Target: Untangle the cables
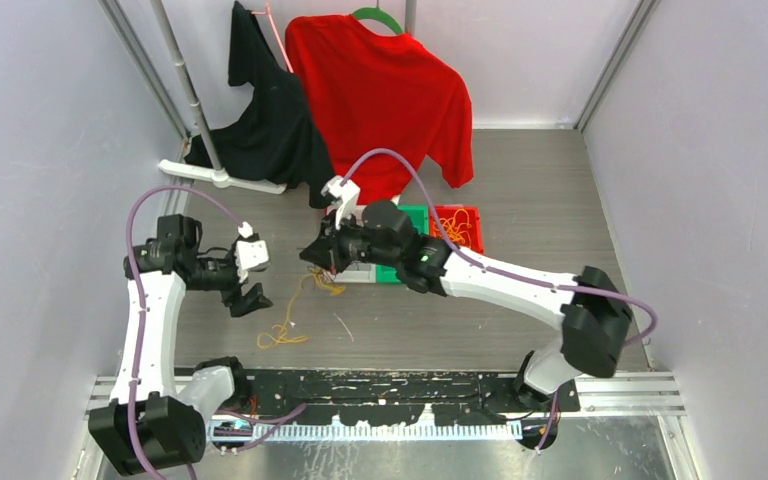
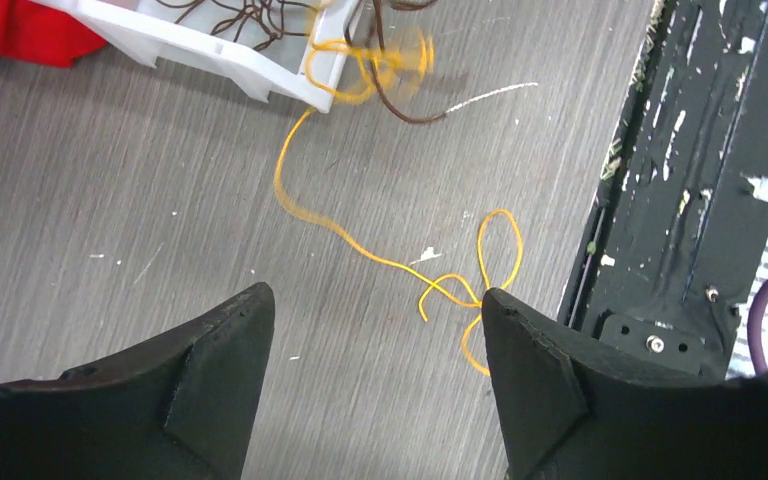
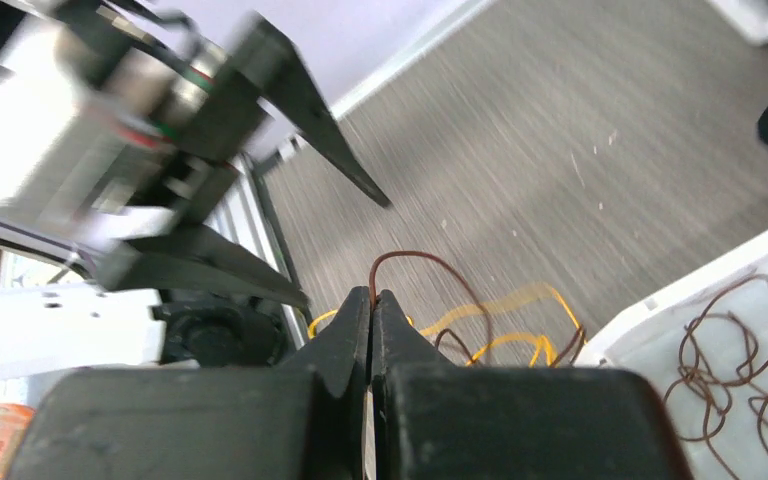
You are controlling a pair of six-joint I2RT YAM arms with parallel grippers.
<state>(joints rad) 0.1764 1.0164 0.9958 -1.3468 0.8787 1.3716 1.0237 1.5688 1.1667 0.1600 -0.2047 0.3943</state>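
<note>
A tangle of orange-yellow and dark brown cables [image 1: 326, 282] hangs in the air by the corner of a white tray [image 2: 210, 48]. One orange-yellow cable [image 2: 380, 262] trails from it across the table and ends in loops [image 1: 284, 336]. My left gripper [image 2: 375, 310] hangs open above that cable's looped end, nothing between its fingers. My right gripper [image 3: 372, 296] is shut on a dark brown cable [image 3: 430, 262], which arches up from its tips and runs back into the tangle. In the top view the right gripper [image 1: 318, 257] is over the tangle and the left gripper [image 1: 250, 299] is just left of it.
The white tray [image 3: 660, 320] holds more dark brown cables [image 3: 735, 350]. A green bin [image 1: 416, 214] and a red bin [image 1: 458, 228] with orange cables stand to the right of it. A black rail [image 2: 680, 200] runs along the near edge. Clothes hang on a rack [image 1: 380, 90] at the back.
</note>
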